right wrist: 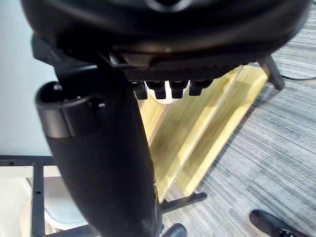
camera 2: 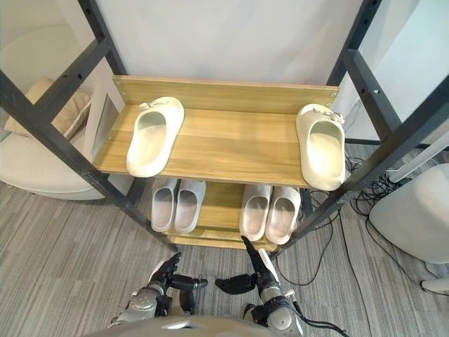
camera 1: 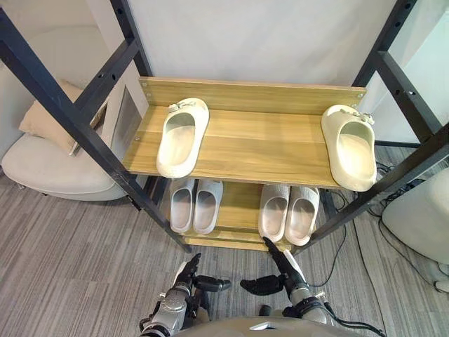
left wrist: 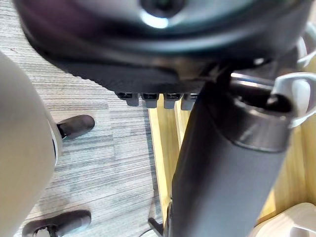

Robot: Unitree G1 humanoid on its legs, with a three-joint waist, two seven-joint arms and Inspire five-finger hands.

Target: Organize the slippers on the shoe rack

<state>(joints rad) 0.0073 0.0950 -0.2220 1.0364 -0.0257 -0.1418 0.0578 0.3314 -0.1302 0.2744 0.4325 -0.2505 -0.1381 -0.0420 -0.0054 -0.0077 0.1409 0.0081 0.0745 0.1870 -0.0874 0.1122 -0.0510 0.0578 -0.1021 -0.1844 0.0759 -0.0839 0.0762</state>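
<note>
Pairing not begun. On the light-wood top shelf (camera 1: 259, 144) of the black-framed shoe rack (camera 1: 63, 102), the left cream foam slipper (camera 1: 181, 137) and right cream foam slipper (camera 1: 351, 149) lie well apart. Left hand (camera 1: 188, 275) and right hand (camera 1: 282, 269) are low, fingers straight, empty. Likely next: reach up, pair them.

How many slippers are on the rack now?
6. On the top shelf, a left cream slipper and a right cream slipper at opposite ends. On the lower shelf, a grey pair left, a pale pair right. Others may hide beneath.
</note>
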